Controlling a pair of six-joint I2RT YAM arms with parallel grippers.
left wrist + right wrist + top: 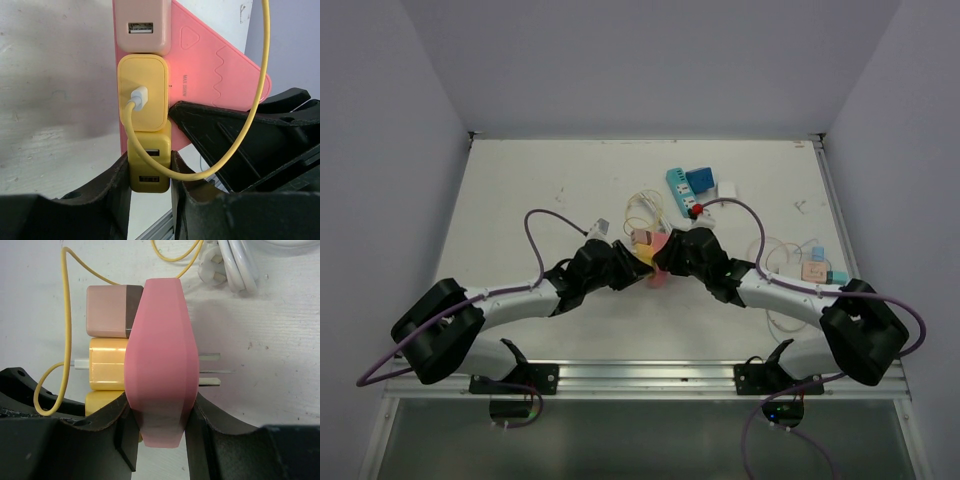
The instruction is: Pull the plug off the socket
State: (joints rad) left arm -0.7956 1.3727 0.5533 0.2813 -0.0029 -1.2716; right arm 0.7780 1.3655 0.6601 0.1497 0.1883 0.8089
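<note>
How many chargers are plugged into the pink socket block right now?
3, stacked on the pink socket: pink charger at the far end, yellow charger with cable in the middle, darker yellow charger nearest, clamped in the left claw. No others show.

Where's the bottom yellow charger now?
Left wrist view, bottom centre: the bottom yellow charger sits in the left gripper, on the pink block, below the cabled charger.

White arms (515,298), black joints (438,330) and jaws, purple cables (528,228).
</note>
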